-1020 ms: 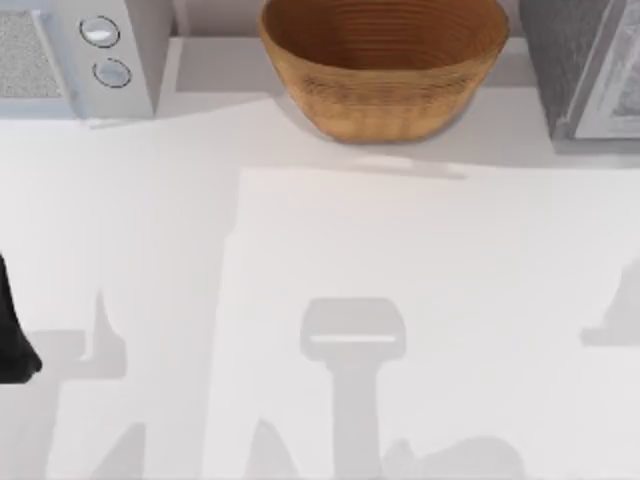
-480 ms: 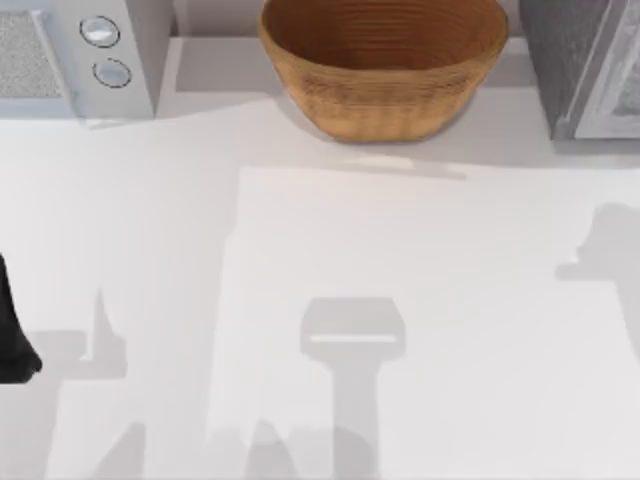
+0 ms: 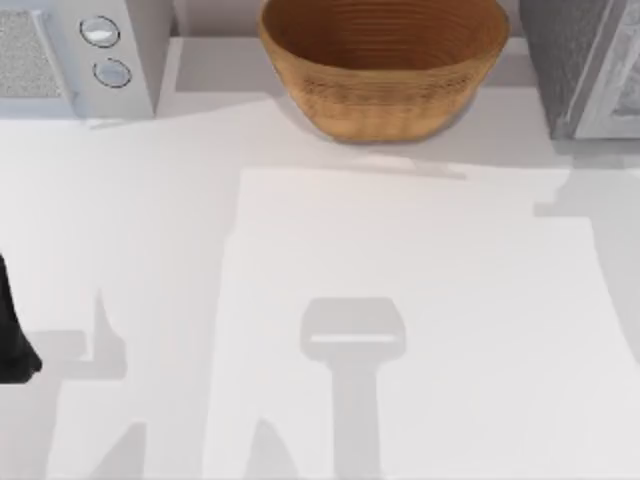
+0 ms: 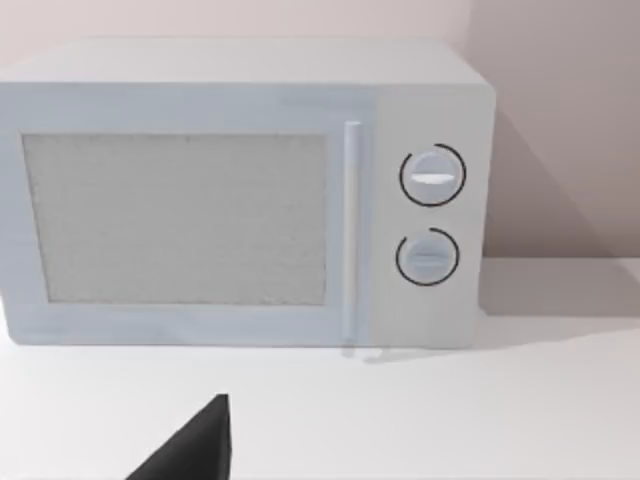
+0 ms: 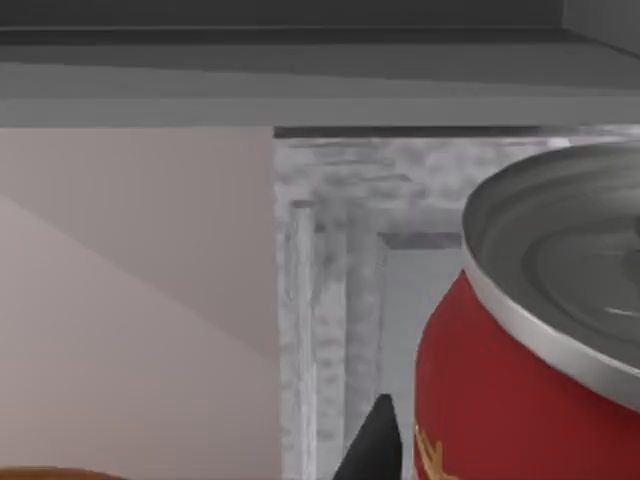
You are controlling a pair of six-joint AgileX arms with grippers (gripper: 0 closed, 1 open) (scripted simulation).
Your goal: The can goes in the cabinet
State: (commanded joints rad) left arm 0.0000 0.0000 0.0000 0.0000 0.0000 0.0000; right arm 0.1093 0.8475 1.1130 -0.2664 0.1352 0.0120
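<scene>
Red silver-topped can (image 5: 520, 400) before speckled cabinet (image 5: 340, 300)

White table (image 3: 150, 230) (shadowed), pale pink wall (image 4: 560, 120)

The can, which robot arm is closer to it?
Right. The can sits right beside the right gripper's finger, facing the cabinet. The left arm is parked at the table's left edge.

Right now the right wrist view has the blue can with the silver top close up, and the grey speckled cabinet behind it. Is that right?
Not quite: the can is red, not blue, as the right wrist view shows. The rest holds: it has a silver top, sits close to the camera, and the grey speckled cabinet is behind it.
</scene>
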